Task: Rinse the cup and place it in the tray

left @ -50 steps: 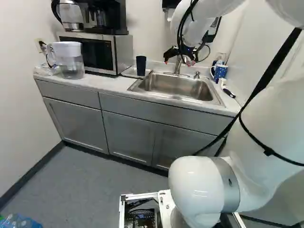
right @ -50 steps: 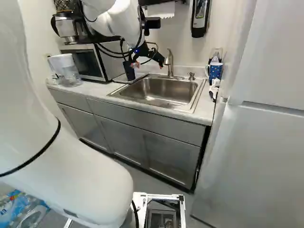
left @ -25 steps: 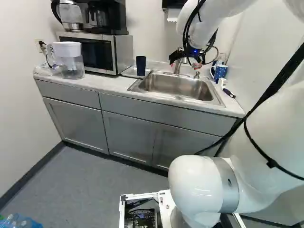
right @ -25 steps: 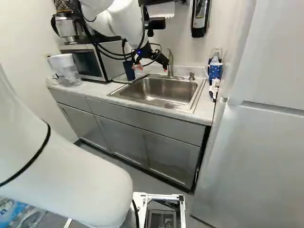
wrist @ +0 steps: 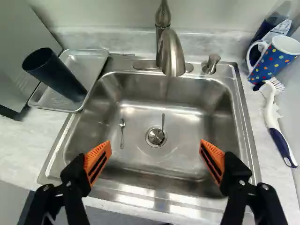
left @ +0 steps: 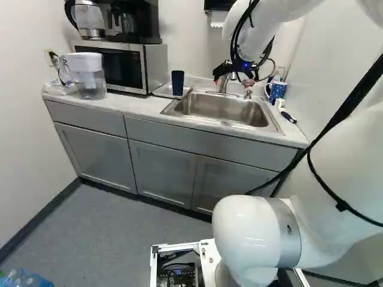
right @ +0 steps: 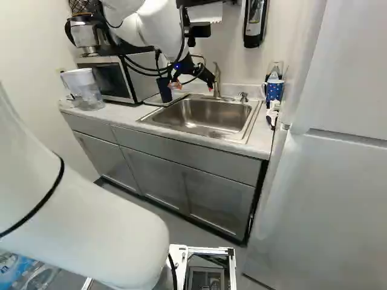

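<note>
Over the sink, my gripper (left: 233, 81) hangs in front of the faucet in the left base view. In the wrist view the gripper (wrist: 155, 147) stands wide open, nothing between its orange pads, with the metal sink (wrist: 183, 126) beneath. A dark blue cup (wrist: 51, 75) stands on the metal tray (wrist: 96, 63), left of the sink in the left base view. The faucet (wrist: 171, 54) arches over the basin's far side. A blue mug with coloured dots (wrist: 272, 58) stands on the counter across the sink from the tray.
Two small utensils, one a spoon (wrist: 122, 131), lie in the basin near the drain. Beside the mug lies a dish brush (wrist: 272, 115). A microwave (left: 152, 66) and a water pitcher (left: 90, 78) stand beyond the tray. A soap dispenser (right: 255, 23) hangs on the wall.
Compared with a second ago, my arm and gripper have shifted a little to the right in both base views. Over the last half second they hold still. The cup and tray have not moved.
</note>
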Robot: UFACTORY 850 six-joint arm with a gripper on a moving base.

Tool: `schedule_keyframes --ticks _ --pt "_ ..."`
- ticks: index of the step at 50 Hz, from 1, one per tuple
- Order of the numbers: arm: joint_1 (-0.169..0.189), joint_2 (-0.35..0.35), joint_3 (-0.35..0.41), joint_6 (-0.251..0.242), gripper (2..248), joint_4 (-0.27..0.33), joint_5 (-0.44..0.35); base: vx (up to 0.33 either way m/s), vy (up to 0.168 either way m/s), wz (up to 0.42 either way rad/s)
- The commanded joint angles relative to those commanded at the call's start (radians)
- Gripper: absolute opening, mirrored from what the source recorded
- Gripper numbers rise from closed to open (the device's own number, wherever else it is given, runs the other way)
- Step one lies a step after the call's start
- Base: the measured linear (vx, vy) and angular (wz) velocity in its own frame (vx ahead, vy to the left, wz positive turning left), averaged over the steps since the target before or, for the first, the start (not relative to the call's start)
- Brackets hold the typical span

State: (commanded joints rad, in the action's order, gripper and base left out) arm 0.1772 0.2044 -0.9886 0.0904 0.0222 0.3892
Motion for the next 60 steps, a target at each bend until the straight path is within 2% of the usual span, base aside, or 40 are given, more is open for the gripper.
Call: schedule_keyframes --ticks 60 --pt "0.0 0.0 0.0 0.0 247 0.0 0.0 -0.029 0.014 0.01"
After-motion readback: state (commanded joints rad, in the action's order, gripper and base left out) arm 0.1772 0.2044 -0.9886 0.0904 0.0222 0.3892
